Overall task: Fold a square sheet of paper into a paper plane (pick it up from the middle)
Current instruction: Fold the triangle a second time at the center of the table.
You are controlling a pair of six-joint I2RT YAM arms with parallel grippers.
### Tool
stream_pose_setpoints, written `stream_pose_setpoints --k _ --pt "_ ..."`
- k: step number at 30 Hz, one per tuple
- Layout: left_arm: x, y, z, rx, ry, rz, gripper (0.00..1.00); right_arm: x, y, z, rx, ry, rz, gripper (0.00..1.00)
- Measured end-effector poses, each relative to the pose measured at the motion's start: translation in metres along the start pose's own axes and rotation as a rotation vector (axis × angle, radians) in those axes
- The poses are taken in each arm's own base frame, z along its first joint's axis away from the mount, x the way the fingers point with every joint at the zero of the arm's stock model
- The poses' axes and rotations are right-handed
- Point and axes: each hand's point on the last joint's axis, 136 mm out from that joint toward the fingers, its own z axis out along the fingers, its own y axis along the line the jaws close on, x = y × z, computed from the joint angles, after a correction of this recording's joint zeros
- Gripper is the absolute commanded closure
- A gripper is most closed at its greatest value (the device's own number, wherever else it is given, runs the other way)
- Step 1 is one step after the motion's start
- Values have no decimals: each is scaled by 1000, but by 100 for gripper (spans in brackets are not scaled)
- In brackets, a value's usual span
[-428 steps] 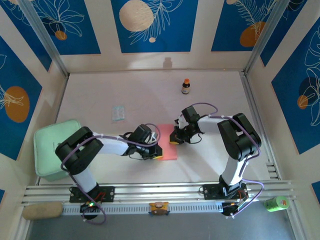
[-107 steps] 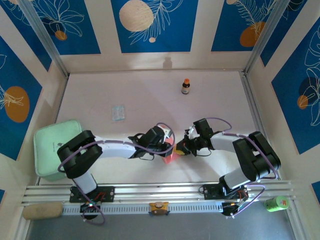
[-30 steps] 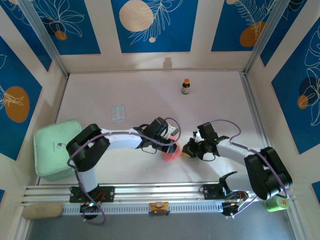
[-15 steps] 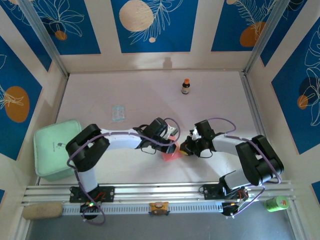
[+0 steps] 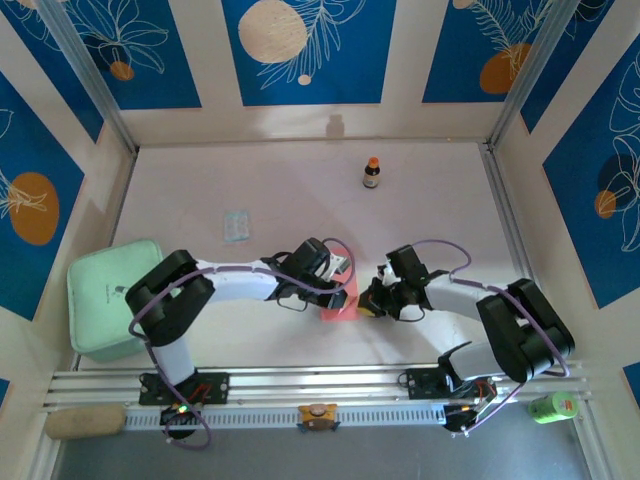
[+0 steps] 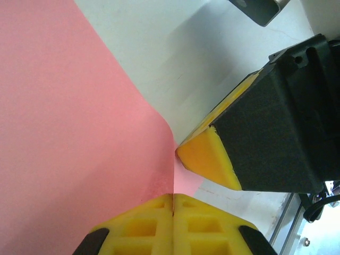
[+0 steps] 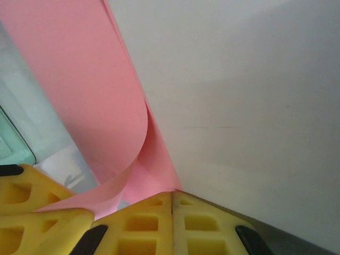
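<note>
Showing pale table (image 5: 250, 180) w/ blue-patterned walls (image 5: 300, 50), bottle (image 5: 372, 173) at rear, green box (image 5: 105, 295) at L. Square sheet of paper (image 5: 338, 306), flat 14.3 s ago, is now curling mid-table; left gripper (image 6: 172, 199) & right gripper (image 7: 172, 195) are both pinching it.

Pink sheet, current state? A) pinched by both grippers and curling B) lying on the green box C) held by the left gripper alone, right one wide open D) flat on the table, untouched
A: the left gripper and the right gripper are each shut on the square sheet of paper, and the right wrist view shows the sheet bowing over in a curl.
</note>
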Motion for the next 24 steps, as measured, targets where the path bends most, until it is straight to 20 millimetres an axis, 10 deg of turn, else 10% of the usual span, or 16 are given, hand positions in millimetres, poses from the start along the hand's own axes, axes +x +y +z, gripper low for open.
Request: stream_pose_setpoints --k 24 --pt "-7 -3 0 16 -29 -11 97 -2 3 7 -30 -6 2 100"
